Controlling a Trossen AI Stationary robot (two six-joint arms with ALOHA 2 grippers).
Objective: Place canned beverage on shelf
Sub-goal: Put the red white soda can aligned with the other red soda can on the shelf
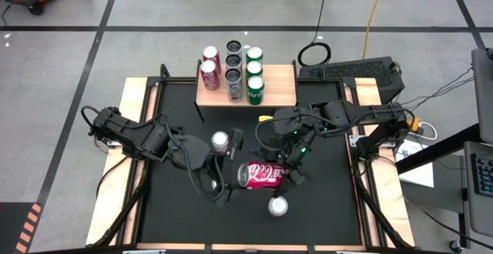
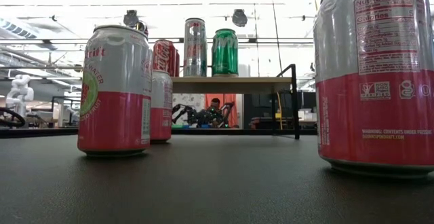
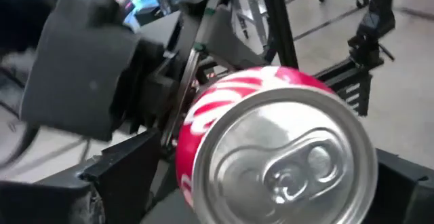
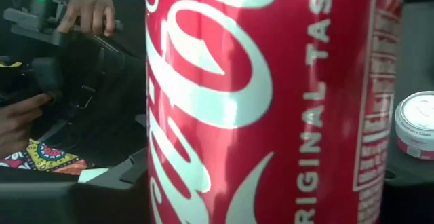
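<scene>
A red cola can (image 1: 262,175) hangs on its side above the black table, between my two grippers. My right gripper (image 1: 292,175) is shut on the end facing the table's right edge. My left gripper (image 1: 230,185) stands open at the can's top end (image 3: 285,163), with a finger (image 3: 115,176) on each side of it; whether they touch it I cannot tell. The shelf (image 1: 281,85) stands at the table's far edge on thin black legs. It carries several upright cans (image 1: 233,75), red, silver and green. My right gripper pinches the cola can between its two fingers near its bottom end (image 3: 192,119), the end turned toward the table's right edge. The fingers lie across the can, slanting down toward the near edge. The can (image 4: 258,115) lies level, lifted clear of the table.
Three pink-and-white cans stand upright on the table, two (image 1: 222,141) left of centre, one (image 1: 278,206) near the front edge. The right part of the shelf board is bare. Wooden strips (image 1: 127,131) run along the table's sides. A person's hand (image 4: 85,10) shows beyond the table.
</scene>
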